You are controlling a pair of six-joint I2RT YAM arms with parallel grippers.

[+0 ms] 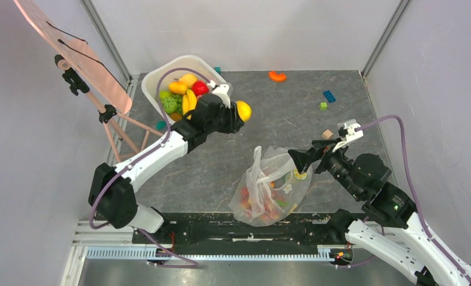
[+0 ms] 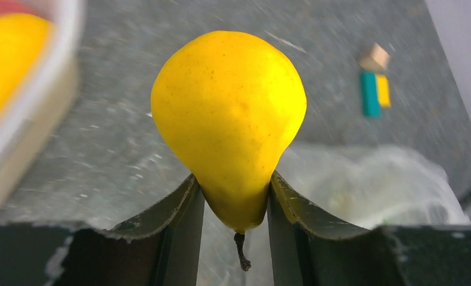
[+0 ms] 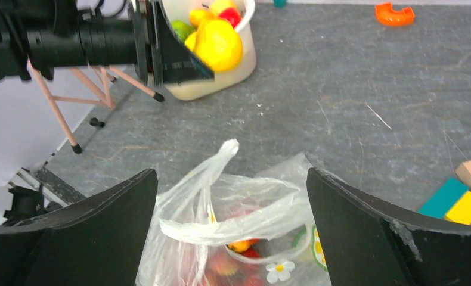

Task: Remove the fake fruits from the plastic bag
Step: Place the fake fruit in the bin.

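The left gripper [image 2: 234, 182] was clenched on the narrow stem end of a yellow pear [image 2: 228, 113], whose broad end projected beyond the fingertips, with the white tub [image 1: 154, 80] of other fruit just to its left in the wrist view. The right gripper [image 3: 232, 179] stood released, jaws wide apart. The plastic bag [image 3: 221, 220] lay directly ahead between its fingers, loop handles uppermost; contact with the film could not be determined. Red and orange fake fruits [image 1: 256, 204] sat in the bag's bottom, and toy blocks [image 3: 456, 199] lay to that gripper's right.
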